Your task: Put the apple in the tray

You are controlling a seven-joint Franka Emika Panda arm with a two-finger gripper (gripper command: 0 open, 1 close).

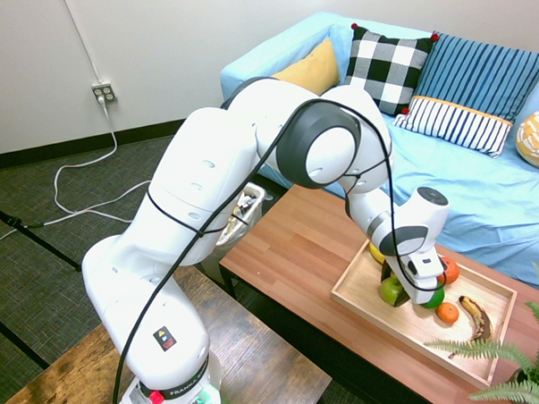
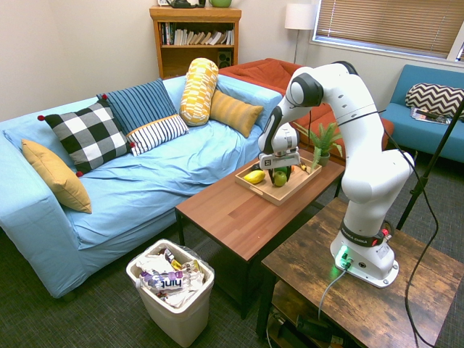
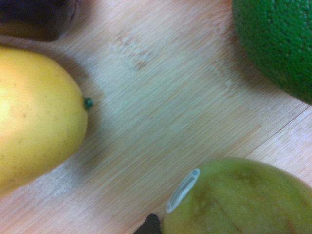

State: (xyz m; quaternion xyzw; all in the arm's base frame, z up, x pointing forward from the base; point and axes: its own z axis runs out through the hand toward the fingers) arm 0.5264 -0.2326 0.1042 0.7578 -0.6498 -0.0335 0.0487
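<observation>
With my two-finger gripper (image 1: 392,287) I pinch the round yellow-green apple (image 3: 239,200) over the shallow light-wood tray (image 1: 402,320), bare wood between raised edges.

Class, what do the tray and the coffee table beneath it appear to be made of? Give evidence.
The tray looks like pale wood, perhaps bamboo, with a smooth, matte finish: fine straight grain shows close up. The coffee table seems reddish-brown wood or laminate, with a slight sheen, judging by its plank-like strips.

one tray (image 1: 497,292), one banana (image 1: 477,318), two tables (image 1: 294,246)
</observation>
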